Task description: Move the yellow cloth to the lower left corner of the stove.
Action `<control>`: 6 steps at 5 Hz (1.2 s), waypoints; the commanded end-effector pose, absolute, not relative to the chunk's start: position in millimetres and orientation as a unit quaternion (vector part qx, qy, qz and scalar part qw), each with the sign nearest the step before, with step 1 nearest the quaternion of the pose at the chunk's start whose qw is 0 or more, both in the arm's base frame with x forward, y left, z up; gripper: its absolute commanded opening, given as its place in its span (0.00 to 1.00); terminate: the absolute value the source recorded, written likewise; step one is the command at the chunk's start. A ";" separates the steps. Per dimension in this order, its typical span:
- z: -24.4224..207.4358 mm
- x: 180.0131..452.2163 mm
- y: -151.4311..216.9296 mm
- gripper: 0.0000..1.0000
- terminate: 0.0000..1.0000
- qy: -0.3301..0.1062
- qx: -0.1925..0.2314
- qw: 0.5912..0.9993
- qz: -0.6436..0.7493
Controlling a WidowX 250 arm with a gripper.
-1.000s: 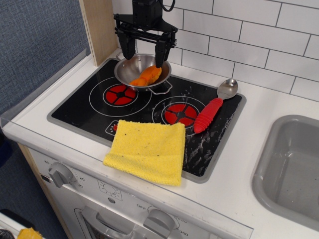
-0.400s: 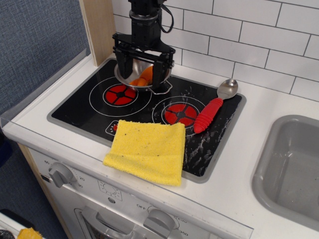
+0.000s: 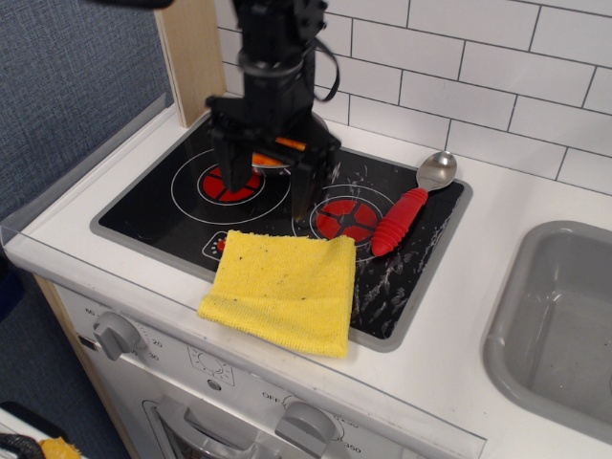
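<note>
Two black fingers stood spread wide, empty, over the glossy black stove; just below lay the bright yellow terry cloth.

White tiled wall, blue panel, grey sink.

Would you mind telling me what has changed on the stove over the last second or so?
The black gripper has come forward from above the pan at the back of the stove, and now hangs with its fingers spread just behind the bright yellow folded cloth, hiding the pan. It holds nothing. The cloth, the red-handled metal spoon and the black glossy cooktop have not moved.
</note>
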State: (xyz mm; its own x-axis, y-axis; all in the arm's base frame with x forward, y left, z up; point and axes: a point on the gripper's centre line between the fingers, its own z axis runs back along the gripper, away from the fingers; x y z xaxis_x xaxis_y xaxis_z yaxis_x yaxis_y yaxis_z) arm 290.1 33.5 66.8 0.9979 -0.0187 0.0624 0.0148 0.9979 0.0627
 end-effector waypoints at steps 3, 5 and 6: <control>-3.3 270.6 24.4 1.00 0.00 -0.072 0.016 0.997 -0.031; 12.6 271.9 73.4 1.00 0.00 -0.098 0.022 0.991 -0.088; 18.3 272.4 96.0 1.00 0.00 -0.099 0.013 0.989 -0.110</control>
